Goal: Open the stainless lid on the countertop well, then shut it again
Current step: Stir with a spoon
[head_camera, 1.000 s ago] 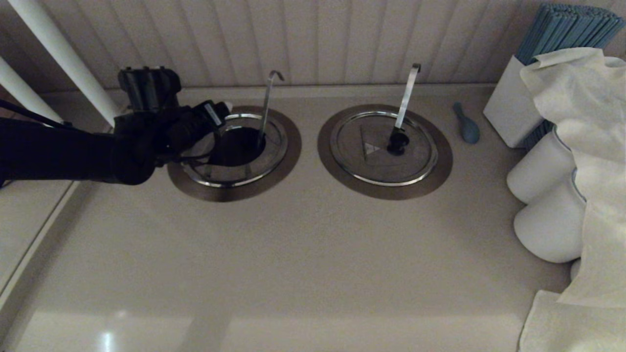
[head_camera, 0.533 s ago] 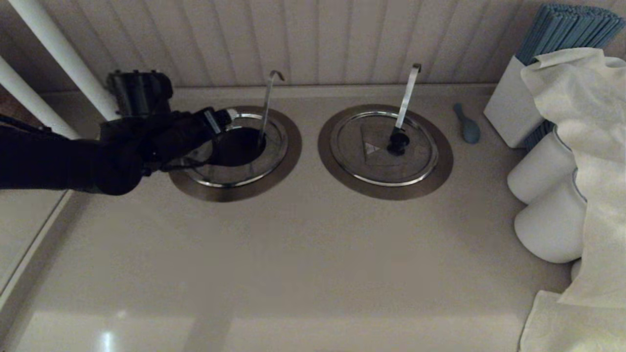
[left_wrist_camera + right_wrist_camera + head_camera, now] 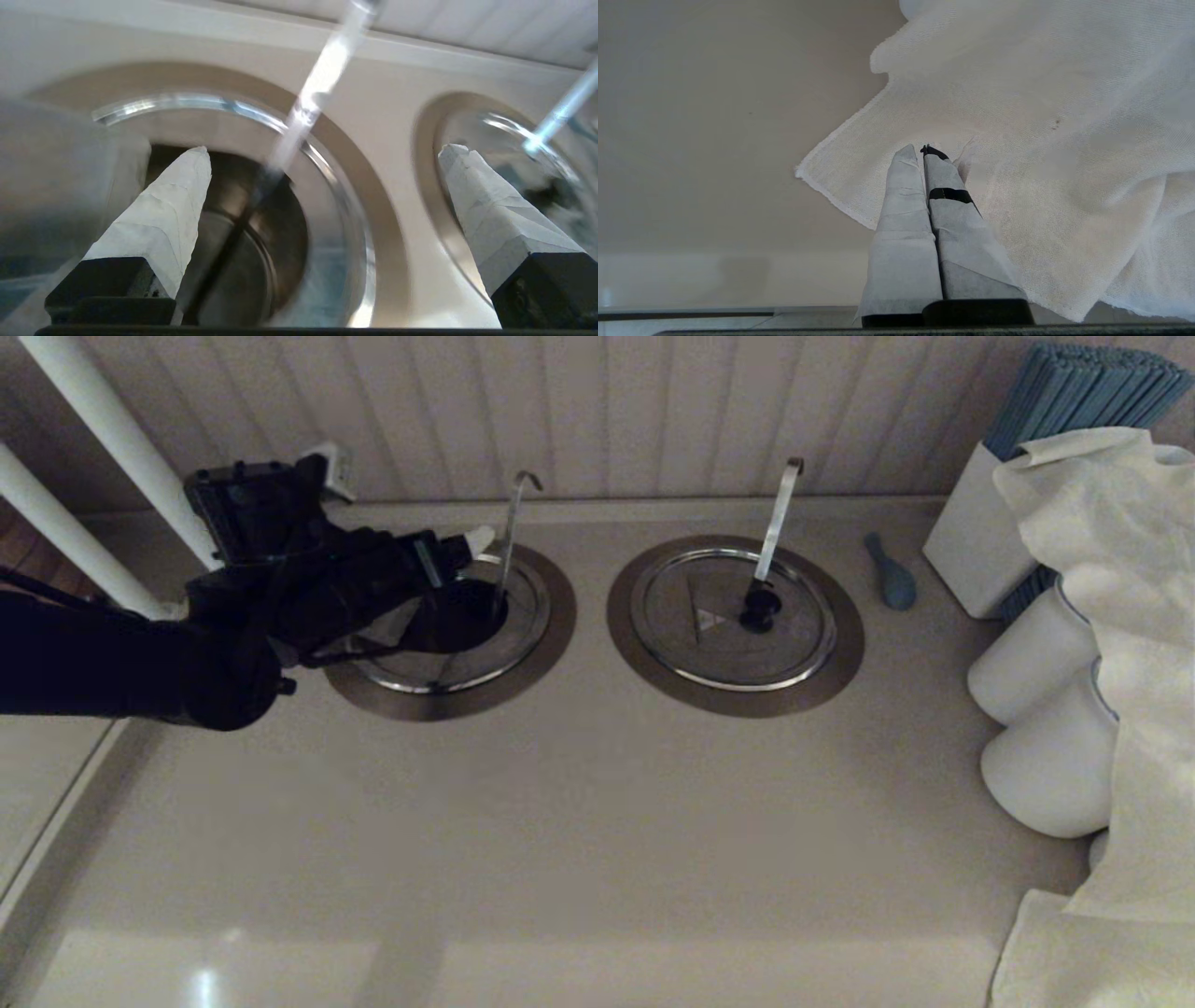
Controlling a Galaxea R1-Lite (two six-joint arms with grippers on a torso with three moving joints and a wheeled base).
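The countertop well (image 3: pixel 462 611) shows as a dark hole inside its bronze collar (image 3: pixel 553 616), with the thin hooked rod (image 3: pixel 509 537) rising from it. The stainless lid (image 3: pixel 509 649) lies half open: its right part is flat, and its flap (image 3: pixel 381 627) appears raised on the left under my arm. My left gripper (image 3: pixel 459 558) hovers over the hole, open, with nothing between its fingers. In the left wrist view the rod (image 3: pixel 317 88) crosses beyond the left gripper (image 3: pixel 324 151); a blurred grey plate (image 3: pixel 56 186) stands beside one finger. My right gripper (image 3: pixel 923 150) is shut, parked over a white cloth.
The twin lid (image 3: pixel 719 649) with its broad flat handle (image 3: pixel 778 518) lies closed to the right. Further right are a blue spoon-like thing (image 3: pixel 892 577), a white box of blue sticks (image 3: pixel 985 537), white rolls (image 3: pixel 1036 658) and a draped cloth (image 3: pixel 1130 644). White poles (image 3: pixel 112 439) stand behind my left arm.
My left gripper has moved right over the well, closer to the rod, and the wrist has turned and lifted. The dark opening looks the same.
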